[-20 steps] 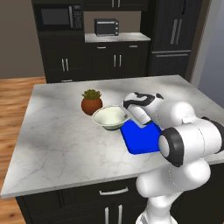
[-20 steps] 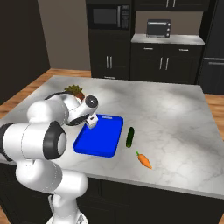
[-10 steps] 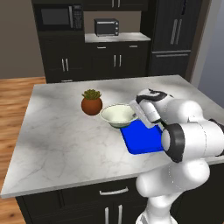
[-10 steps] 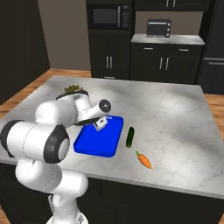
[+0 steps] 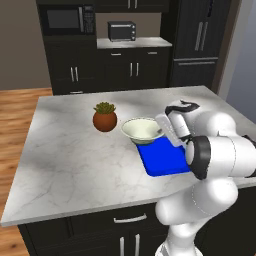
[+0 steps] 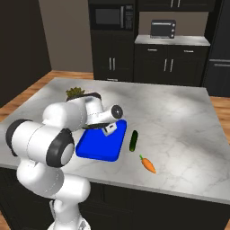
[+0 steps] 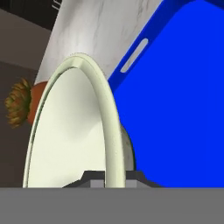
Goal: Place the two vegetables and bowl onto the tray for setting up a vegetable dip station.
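1. Gripper [image 7: 107, 177] — fingers together on the rim of the bowl [image 7: 74, 131]; in the hand view the rim runs straight up from between the two dark tips, so the bowl is clamped by its edge.
2. From the left base view the bowl [image 5: 141, 130] sits level at the gripper's end, cream-white outside, pale greenish inside, at the far-left corner of the tray [image 5: 165, 157]. Its near edge overlaps the tray's corner; whether it rests on anything or hangs just above cannot be told.
3. Tray — bright blue, flat, low rim, rounded corners; a slot handle shows pale in its far end in the hand view. It lies on the marble island counter [image 5: 75, 160], close to the front edge. In the right base view the gripper [image 6: 108, 129] hangs over the tray's far end.
4. Cucumber [image 6: 133, 140] — slim, dark green, lying on the counter just beside the tray's right long side, apart from it.
5. Carrot [image 6: 147, 164] — small, orange, green top, on the counter nearer the front edge, a little beyond the cucumber.
6. Potted plant [image 5: 105, 117] — spiky green in a round brown pot, just left of the bowl, not touching.
7. Back wall: microwave [image 5: 66, 20] and toaster oven [image 5: 121, 31] among dark cabinets. No brand, label or writing can be read anywhere.
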